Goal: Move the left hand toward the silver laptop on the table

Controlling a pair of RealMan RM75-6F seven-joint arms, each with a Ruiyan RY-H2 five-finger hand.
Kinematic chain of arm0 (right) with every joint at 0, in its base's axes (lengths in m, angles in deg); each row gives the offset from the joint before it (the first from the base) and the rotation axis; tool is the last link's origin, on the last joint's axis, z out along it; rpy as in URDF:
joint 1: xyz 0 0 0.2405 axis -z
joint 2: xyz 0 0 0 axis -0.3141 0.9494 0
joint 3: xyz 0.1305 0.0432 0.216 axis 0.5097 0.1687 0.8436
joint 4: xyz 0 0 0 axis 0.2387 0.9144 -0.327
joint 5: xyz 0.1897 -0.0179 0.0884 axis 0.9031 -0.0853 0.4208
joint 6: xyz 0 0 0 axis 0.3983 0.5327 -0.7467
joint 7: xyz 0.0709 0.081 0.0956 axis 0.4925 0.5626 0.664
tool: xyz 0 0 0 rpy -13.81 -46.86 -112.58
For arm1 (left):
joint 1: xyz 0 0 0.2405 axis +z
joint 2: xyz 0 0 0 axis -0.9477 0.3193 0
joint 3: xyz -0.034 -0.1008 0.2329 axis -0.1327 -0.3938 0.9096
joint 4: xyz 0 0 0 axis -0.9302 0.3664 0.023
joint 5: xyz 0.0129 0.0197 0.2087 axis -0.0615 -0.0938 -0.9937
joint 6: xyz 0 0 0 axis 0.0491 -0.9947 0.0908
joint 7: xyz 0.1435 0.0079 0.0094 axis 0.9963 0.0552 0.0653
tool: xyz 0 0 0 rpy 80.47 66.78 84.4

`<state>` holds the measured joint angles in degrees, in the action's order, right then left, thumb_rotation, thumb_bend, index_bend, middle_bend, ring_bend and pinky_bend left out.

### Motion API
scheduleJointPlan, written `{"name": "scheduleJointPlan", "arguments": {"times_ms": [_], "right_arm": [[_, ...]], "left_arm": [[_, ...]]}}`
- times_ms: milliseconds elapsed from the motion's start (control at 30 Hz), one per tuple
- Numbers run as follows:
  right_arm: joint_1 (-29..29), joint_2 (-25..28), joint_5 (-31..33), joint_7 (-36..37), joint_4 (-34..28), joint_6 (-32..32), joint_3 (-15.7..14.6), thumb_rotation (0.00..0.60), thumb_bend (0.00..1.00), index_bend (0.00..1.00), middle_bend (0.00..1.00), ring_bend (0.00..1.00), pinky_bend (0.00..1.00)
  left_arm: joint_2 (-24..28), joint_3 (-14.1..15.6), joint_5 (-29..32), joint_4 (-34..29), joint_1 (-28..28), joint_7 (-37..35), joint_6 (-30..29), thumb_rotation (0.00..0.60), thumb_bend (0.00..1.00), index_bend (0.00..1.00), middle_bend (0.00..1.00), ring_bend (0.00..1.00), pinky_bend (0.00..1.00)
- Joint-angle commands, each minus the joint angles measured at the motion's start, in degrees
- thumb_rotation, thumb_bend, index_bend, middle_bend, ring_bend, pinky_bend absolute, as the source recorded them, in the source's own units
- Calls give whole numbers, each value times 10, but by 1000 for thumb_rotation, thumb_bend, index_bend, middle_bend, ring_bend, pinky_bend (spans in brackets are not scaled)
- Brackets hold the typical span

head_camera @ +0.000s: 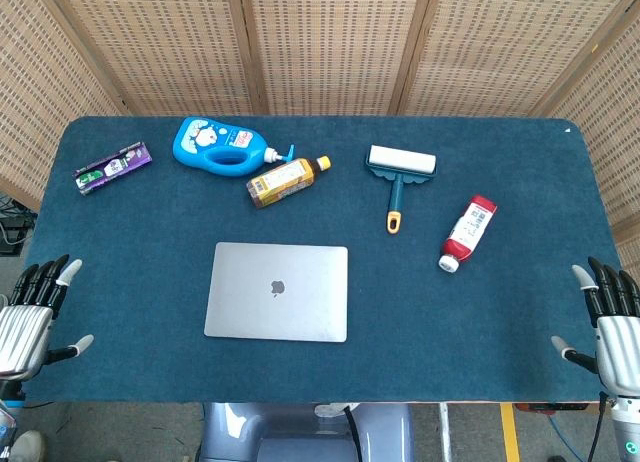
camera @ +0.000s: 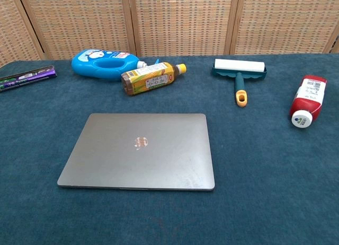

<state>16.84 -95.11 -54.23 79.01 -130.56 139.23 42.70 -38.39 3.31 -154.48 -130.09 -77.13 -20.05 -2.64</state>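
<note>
The silver laptop (head_camera: pixel 277 291) (camera: pixel 140 149) lies closed and flat on the blue table, a little left of centre near the front edge. My left hand (head_camera: pixel 35 317) hovers at the table's front left corner, well to the left of the laptop, fingers spread and holding nothing. At the front right corner my right hand (head_camera: pixel 610 324) also has its fingers apart and holds nothing. Neither hand shows in the chest view.
Behind the laptop lie a blue detergent bottle (head_camera: pixel 217 146), a yellow tea bottle (head_camera: pixel 287 180), a lint roller (head_camera: pixel 399 174) and a red-and-white bottle (head_camera: pixel 468 232). A purple packet (head_camera: pixel 113 166) sits at far left. Wicker screens stand behind the table (head_camera: pixel 500 322).
</note>
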Motion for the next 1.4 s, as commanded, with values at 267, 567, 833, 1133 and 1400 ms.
{"name": "scheduleJointPlan", "arguments": {"times_ms": [267, 567, 833, 1133, 1400], "right_arm": [[1, -1, 1, 2, 1, 2, 1, 600, 0, 53, 0, 0, 0], [-3, 0, 24, 8, 4, -13, 9, 600, 0, 53, 0, 0, 0], [-5, 0, 42, 11, 11, -21, 15, 600, 0, 53, 0, 0, 0], [-8, -3, 55, 13, 20, -31, 19, 600, 0, 53, 0, 0, 0], [-9, -3, 57, 11, 22, -35, 18, 600, 0, 53, 0, 0, 0]], "left_arm": [[-7, -2, -12, 7, -6, 9, 4, 600, 0, 0, 0, 8, 0], [-79, -41, 4, -6, -107, 12, 131, 600, 125, 0, 894, 968, 989], [-118, -74, 190, -65, -242, 75, 369, 600, 994, 0, 1000, 1000, 1000], [-194, -72, 379, -70, -332, 202, 372, 600, 1000, 0, 1000, 1000, 1000], [-230, -62, 498, -62, -392, 256, 351, 600, 1000, 0, 1000, 1000, 1000]]}}
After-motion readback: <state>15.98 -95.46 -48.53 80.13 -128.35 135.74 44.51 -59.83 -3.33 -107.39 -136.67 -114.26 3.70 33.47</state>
